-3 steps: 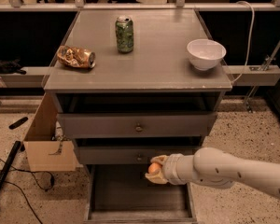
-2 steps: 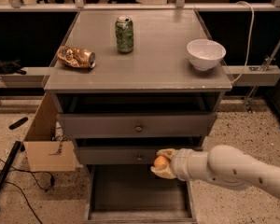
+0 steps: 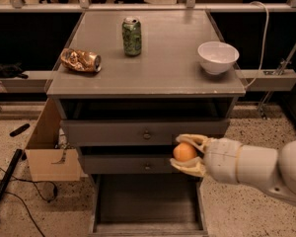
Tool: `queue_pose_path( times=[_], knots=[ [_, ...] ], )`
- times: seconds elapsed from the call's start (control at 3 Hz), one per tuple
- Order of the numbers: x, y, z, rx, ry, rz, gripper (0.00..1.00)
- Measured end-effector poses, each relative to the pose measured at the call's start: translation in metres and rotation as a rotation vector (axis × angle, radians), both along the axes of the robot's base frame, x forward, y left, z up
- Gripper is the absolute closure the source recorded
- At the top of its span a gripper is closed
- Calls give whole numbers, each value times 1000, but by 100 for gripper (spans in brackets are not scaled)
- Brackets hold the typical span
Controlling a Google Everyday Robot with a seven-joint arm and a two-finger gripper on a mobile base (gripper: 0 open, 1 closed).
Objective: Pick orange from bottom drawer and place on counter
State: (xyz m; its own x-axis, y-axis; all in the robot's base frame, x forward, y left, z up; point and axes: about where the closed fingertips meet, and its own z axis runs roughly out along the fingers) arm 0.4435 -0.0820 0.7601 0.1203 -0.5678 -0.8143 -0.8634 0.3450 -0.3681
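Note:
The orange (image 3: 184,152) is small and round and sits between the fingers of my gripper (image 3: 187,154). The gripper is shut on it and holds it in the air in front of the middle drawer, above the open bottom drawer (image 3: 147,201). My white arm reaches in from the right edge. The bottom drawer is pulled out and its dark floor shows nothing in it. The grey counter (image 3: 163,58) lies well above the gripper.
On the counter stand a green can (image 3: 131,36), a crushed gold-brown can at the left and a white bowl (image 3: 217,57) at the right. A cardboard box (image 3: 48,149) sits on the floor left of the cabinet. Cables lie on the floor.
My gripper has risen with the orange and shifted a little to the right, from the bottom drawer's upper edge to the height of the middle drawer front.

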Motion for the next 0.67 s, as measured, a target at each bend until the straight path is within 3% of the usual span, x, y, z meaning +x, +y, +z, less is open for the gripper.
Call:
queue_pose_path(
  times=[0.33,0.67],
  knots=[
    [-12,-32,0,1,3,-65,100],
    [-12,-32,0,0,3,-66,100]
  ],
)
